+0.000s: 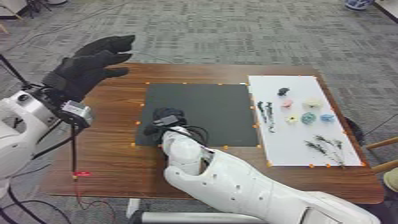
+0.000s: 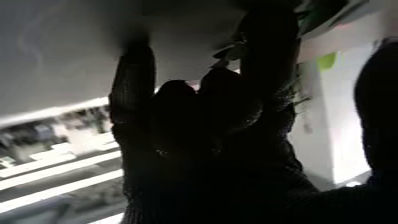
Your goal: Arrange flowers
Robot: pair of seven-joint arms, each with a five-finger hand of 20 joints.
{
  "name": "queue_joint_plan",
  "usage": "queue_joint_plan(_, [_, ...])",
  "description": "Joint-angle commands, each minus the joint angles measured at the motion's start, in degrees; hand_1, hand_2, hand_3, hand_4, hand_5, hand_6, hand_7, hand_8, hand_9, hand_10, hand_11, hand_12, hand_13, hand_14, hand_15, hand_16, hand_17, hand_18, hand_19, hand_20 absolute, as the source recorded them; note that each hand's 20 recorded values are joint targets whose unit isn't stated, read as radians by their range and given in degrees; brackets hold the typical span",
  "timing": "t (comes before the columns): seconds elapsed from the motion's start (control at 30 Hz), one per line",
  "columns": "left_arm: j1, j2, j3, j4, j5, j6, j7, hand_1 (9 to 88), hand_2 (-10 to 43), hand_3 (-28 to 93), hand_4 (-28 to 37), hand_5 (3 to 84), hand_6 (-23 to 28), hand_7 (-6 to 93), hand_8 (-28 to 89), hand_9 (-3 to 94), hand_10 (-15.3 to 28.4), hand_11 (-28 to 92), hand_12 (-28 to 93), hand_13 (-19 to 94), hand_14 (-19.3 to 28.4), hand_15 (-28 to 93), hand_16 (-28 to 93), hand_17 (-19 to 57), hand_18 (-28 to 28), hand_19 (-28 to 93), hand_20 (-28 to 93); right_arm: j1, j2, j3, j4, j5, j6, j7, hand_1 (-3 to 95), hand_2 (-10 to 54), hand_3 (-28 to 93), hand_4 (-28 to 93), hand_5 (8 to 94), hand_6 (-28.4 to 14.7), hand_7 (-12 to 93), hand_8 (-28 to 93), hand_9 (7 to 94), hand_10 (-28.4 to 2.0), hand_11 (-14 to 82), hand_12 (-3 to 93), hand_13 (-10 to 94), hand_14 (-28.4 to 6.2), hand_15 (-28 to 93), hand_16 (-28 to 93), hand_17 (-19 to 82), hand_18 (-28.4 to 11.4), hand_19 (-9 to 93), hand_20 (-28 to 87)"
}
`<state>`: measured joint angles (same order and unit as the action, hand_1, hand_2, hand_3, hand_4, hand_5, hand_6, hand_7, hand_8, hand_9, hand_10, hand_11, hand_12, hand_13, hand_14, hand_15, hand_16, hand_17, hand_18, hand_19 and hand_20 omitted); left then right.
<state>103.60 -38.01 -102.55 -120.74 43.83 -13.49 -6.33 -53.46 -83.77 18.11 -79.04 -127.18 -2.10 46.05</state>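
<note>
Right hand (image 1: 167, 119) over near-left part of dark mat (image 1: 213, 105); fingers nearly closed, cannot tell whether grasping. Wrist view: leafy greenery (image 2: 222, 55) close against the right hand (image 2: 222, 165); cannot tell if gripped. Mat's left edge just beside this hand; most of mat spreads ahead and to its right. Desk's (image 1: 187, 185) near edge lies behind it, white sheet (image 1: 289, 142) well apart to its right. On sheet: dark bloom (image 1: 283, 92), pink flower (image 1: 287, 103), cream flower (image 1: 312, 103), yellow flower (image 1: 291, 119), teal flower (image 1: 308, 118), blue flower (image 1: 327, 118), dark stems (image 1: 269, 117), green sprigs (image 1: 327, 146). Left hand (image 1: 80, 72) raised by desk's far-left corner, fingers loosely open, well apart from right hand.
</note>
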Motion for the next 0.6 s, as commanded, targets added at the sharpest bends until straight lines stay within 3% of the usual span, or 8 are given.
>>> queue_joint_plan(0.03, [10.7, -3.09, -8.71, -3.84, 0.92, 2.97, 1.93, 27.3, -9.5, 60, -28.3, 17.2, 1.4, 20.5, -9, 9.5, 7.6, 20, 21, 1, 9.7, 37, -5, -12.5, 19.4, 33, 10, 1.8, 16.1, -2.1, -7.0, 2.8, -1.7, 1.1, 12.2, -9.5, 80, -28, 67.7, -2.9, 68, -11, 74.7, -12.2, 69.7, 60.4, 71, -13.6, 87, 48, 32, -20.8, 79, 39])
queue_joint_plan(0.13, [11.9, -4.10, -9.84, -4.28, 1.28, 3.04, 1.88, 27.2, -9.5, 60, -28.3, 17.2, 1.4, 20.5, -9, 9.6, 7.6, 20, 21, 1, 9.7, 37, -5, -12.5, 19.4, 33, 10, -0.8, 24.2, 2.6, -16.8, 6.0, 1.4, 1.5, 12.0, -8.1, 80, -28, 66.3, -3.5, 67, -12, 72.9, -12.8, 69.2, 60.6, 70, -14.0, 86, 48, 31, -21.0, 79, 39])
queue_joint_plan(0.37, [15.9, -6.73, -12.88, -5.59, 1.35, 4.08, 2.30, 27.1, -9.5, 60, -28.3, 17.4, 1.4, 20.5, -9, 9.8, 7.6, 20, 21, 1, 9.8, 37, -5, -12.5, 19.4, 33, 10, -19.1, 41.6, 19.2, -35.0, -0.2, 22.2, 0.0, 13.9, -6.2, 80, -28, 62.1, -5.2, 60, -14, 65.2, -14.8, 65.7, 56.0, 63, -15.0, 82, 44, 27, -21.4, 76, 39])
queue_joint_plan(0.4, [16.5, -7.24, -12.97, -5.61, 0.37, 4.36, 2.67, 27.1, -9.5, 60, -28.3, 17.4, 1.4, 20.5, -9, 9.8, 7.6, 20, 21, 1, 9.8, 37, -5, -12.5, 19.4, 33, 10, -22.3, 42.9, 22.0, -36.1, -2.4, 24.5, 1.4, 14.3, -6.4, 80, -28, 61.8, -5.2, 60, -14, 64.3, -14.7, 65.6, 55.9, 62, -15.1, 81, 44, 27, -21.4, 76, 39])
queue_joint_plan(0.47, [17.3, -8.15, -12.47, -4.72, -4.71, 3.87, 4.57, 26.9, -9.5, 60, -28.3, 17.5, 1.4, 20.5, -9, 9.8, 7.6, 20, 21, 1, 9.8, 37, -5, -12.5, 19.4, 33, 10, -30.2, 44.8, 30.5, -37.9, -3.3, 26.2, 1.3, 15.2, -7.0, 81, -27, 60.3, -5.1, 59, -14, 63.0, -14.7, 65.8, 55.7, 60, -14.9, 81, 44, 26, -21.1, 75, 39])
queue_joint_plan(0.5, [18.0, -8.45, -12.60, -4.57, -6.31, 3.89, 4.77, 26.9, -9.5, 60, -28.3, 17.6, 1.4, 20.5, -9, 10.0, 7.7, 20, 21, 2, 9.8, 37, -5, -12.4, 19.5, 33, 10, -33.4, 45.3, 33.8, -38.6, -3.6, 26.8, 2.5, 15.5, -7.2, 81, -27, 59.8, -5.1, 59, -15, 62.7, -14.7, 65.9, 55.7, 60, -14.8, 81, 44, 26, -21.0, 75, 39])
queue_joint_plan(0.53, [18.5, -8.67, -12.69, -4.68, -5.85, 4.38, 4.94, 27.0, -9.5, 60, -28.3, 17.8, 1.5, 20.5, -9, 10.2, 7.8, 20, 21, 2, 9.9, 37, -5, -12.4, 19.5, 33, 10, -37.0, 45.7, 37.3, -38.5, -4.0, 28.8, 1.6, 16.3, -8.2, 81, -28, 59.3, -5.1, 60, -15, 62.4, -14.6, 66.0, 56.2, 60, -14.8, 81, 44, 26, -20.9, 74, 39])
queue_joint_plan(0.6, [19.3, -9.18, -12.84, -5.35, -1.01, 5.86, 4.39, 27.7, -9.5, 60, -28.3, 17.9, 1.5, 20.3, -9, 10.7, 7.9, 20, 21, 2, 10.0, 37, -5, -12.2, 19.5, 33, 10, -42.0, 46.1, 41.8, -38.2, -6.5, 30.7, 4.3, 18.2, -9.5, 82, -28, 58.5, -4.8, 61, -15, 61.8, -14.4, 66.6, 57.3, 59, -14.7, 82, 45, 25, -20.2, 74, 39])
